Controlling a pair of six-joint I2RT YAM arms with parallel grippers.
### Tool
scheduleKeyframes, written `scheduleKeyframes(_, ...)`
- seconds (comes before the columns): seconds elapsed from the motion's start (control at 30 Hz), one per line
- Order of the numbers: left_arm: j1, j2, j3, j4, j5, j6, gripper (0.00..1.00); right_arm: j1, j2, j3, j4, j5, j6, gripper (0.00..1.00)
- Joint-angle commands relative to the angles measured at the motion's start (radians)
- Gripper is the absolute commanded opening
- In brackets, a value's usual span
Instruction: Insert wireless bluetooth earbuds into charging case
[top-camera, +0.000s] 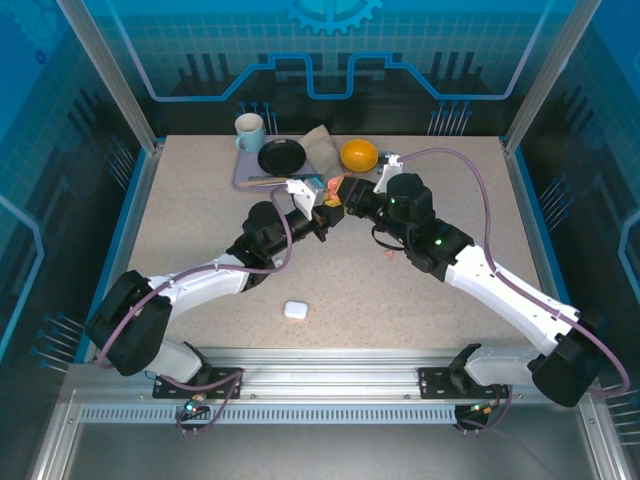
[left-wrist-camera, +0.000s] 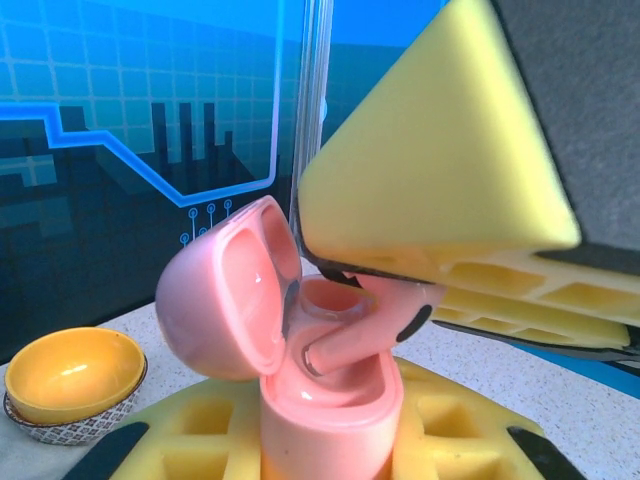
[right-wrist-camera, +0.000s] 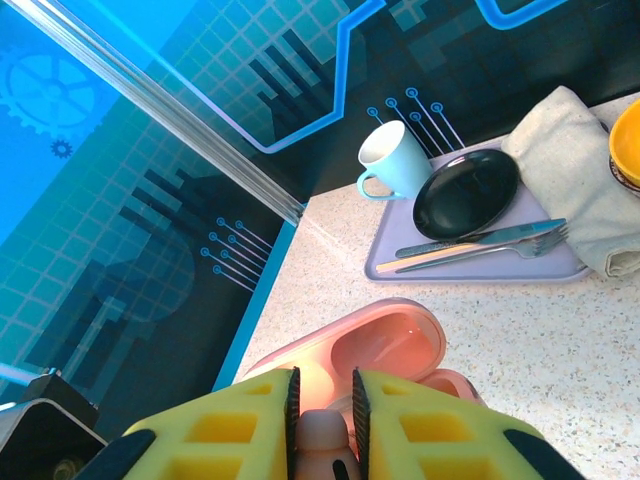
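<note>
yellow fingers (right-wrist-camera: 220, 430) of the right gripper (right-wrist-camera: 322, 388) are lying nearest the lens, standing narrow and pinching the pink earbud (right-wrist-camera: 322, 438) between them. the left gripper (left-wrist-camera: 330, 455) is clamping the lower half of the pink charging case (left-wrist-camera: 335, 400) from both sides, holding it upright with its lid (left-wrist-camera: 235, 290) hinged open.

handling, as judged: the earbud is appearing tiny, light, hard and glossy, so it is likely to be slipping or twisting under a loose pinch. the hold is best taken across its body, leaving the end that seats free. the case is looking like a rigid, smooth shell with a small hinge that is deserving care. gripping across its base is leaving the wells open.

position: in the left wrist view the earbud is sitting at the mouth of the pink charging case, its stem slanting across the opening toward the hinge and its head tucked just under the right gripper's finger. whether it is seating in a well i cannot tell. the right gripper is standing over the case on the side away from the lid.

a white case (top-camera: 294, 310) is lying on the table well apart from the pink charging case, toward the arm bases. an orange bowl (left-wrist-camera: 75, 375) is sitting beyond the case on its lid side.
</note>
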Motion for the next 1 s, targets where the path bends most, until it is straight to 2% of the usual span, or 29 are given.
scheduleKeyframes(0.0, -0.002, 0.004, 0.019, 0.079, -0.013, -0.026, 0.00, 0.000, -0.007, -0.020, -0.033, 0.015, 0.015, 0.21)
scheduleKeyframes(0.7, -0.001, 0.029, 0.004, 0.056, -0.015, -0.032, 0.00, -0.030, 0.009, 0.021, -0.017, -0.006, 0.081, 0.02)
scheduleKeyframes(0.97, -0.001, 0.062, -0.017, 0.080, -0.031, -0.087, 0.00, -0.043, 0.033, 0.011, -0.030, -0.011, 0.106, 0.05)
